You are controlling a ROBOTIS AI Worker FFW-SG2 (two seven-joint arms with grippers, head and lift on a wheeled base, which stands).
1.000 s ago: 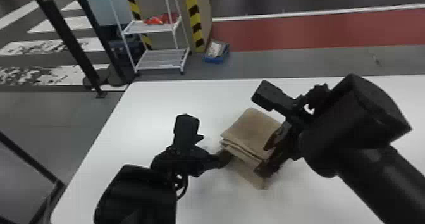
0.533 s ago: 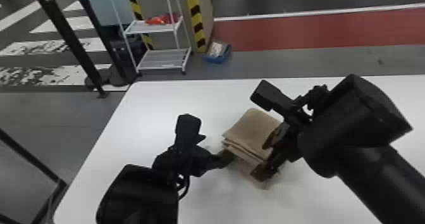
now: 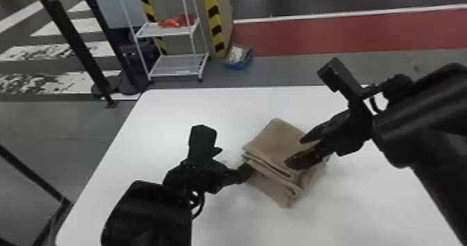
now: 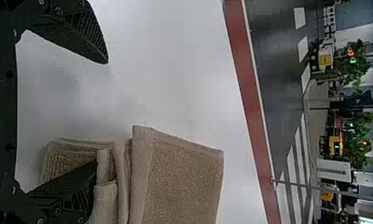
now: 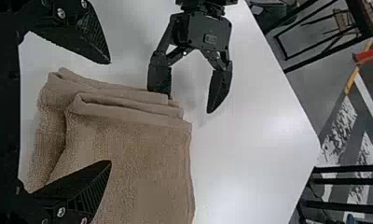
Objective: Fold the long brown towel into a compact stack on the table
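Observation:
The brown towel (image 3: 278,134) lies folded in a layered stack on the white table (image 3: 166,113), with its lower layers jutting out at the near corner. My left gripper (image 3: 236,160) is at the stack's left side, open, one finger against the folds. In the left wrist view, my left gripper (image 4: 100,114) has one finger overlapping the layered towel (image 4: 180,177) and the other over bare table. My right gripper (image 3: 294,152) stands open over the stack's right part. In the right wrist view, my right gripper (image 5: 110,112) has its fingers spread across the towel's (image 5: 138,154) folded edge.
Beyond the table's far edge stand a white wire shelf (image 3: 177,66) and a blue bin (image 3: 239,56) on the floor. Black posts (image 3: 74,43) rise at the far left. Bare tabletop lies left of the stack and in front of it.
My right gripper has moved up and back from the stack's near corner, uncovering the layered front edge there. The left gripper and the stack have hardly shifted.

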